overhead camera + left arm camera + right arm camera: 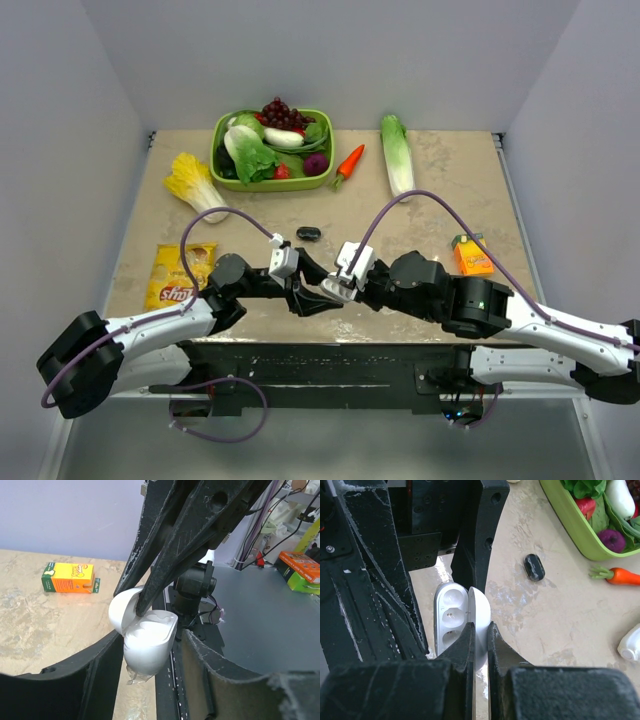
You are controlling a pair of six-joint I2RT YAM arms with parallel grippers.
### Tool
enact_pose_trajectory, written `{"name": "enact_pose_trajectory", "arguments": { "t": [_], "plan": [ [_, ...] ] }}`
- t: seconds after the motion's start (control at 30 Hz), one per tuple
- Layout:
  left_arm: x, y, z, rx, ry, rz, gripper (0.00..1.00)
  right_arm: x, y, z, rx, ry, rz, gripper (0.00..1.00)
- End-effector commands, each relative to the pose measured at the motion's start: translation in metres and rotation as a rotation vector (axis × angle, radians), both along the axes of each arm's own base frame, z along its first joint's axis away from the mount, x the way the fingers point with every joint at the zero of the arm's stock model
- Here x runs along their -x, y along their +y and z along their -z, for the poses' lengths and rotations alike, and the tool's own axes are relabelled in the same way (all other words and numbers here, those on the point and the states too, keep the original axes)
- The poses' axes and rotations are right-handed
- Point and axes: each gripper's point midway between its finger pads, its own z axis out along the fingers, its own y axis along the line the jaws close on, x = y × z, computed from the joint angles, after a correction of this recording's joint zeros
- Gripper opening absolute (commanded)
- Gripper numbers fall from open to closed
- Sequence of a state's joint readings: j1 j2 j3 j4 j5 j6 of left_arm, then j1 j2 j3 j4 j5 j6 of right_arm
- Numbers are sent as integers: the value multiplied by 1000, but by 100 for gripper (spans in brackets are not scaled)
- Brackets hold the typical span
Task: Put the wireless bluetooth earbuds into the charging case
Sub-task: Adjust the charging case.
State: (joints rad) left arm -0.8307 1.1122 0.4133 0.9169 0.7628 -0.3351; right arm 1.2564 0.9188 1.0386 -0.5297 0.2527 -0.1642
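The charging case (451, 615) is a white oval with its lid (481, 605) swung open, held up near the table's front edge (335, 287). Its wells look empty, with bare contacts showing. My right gripper (481, 630) is shut on the lid, pinching it edge-on. My left gripper (150, 642) stands open around the case body (149, 647). Its left finger (95, 670) lies against the body and a gap shows at the right finger (220, 675). The earbuds are out of view.
A small black oval object (308, 233) lies just beyond the grippers. Behind it are a green basket (222, 165) of vegetables, a carrot (349, 163) and a lettuce (398, 152). A chips bag (180, 275) lies left, a juice box (471, 255) right.
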Motion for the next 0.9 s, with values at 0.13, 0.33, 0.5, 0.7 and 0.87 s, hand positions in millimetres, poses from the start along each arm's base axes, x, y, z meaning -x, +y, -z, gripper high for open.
{"name": "enact_pose_trajectory", "arguments": {
  "t": [0.13,0.33,0.5,0.7,0.87],
  "plan": [
    [1,2,-15,47,-41,7,39,-4,4,-10,-44,-15,19,0],
    [1,2,-15,50,-36,3,45,-4,6,-9,-38,-14,18,0],
    [0,2,-17,55,-38,-2,47,-4,6,-7,-36,-12,16,0],
    [0,1,-14,52,-32,2,44,-4,5,-8,-40,-14,19,0],
    [0,1,-12,50,-30,4,26,-3,7,-6,-30,-9,13,0]
  ]
}}
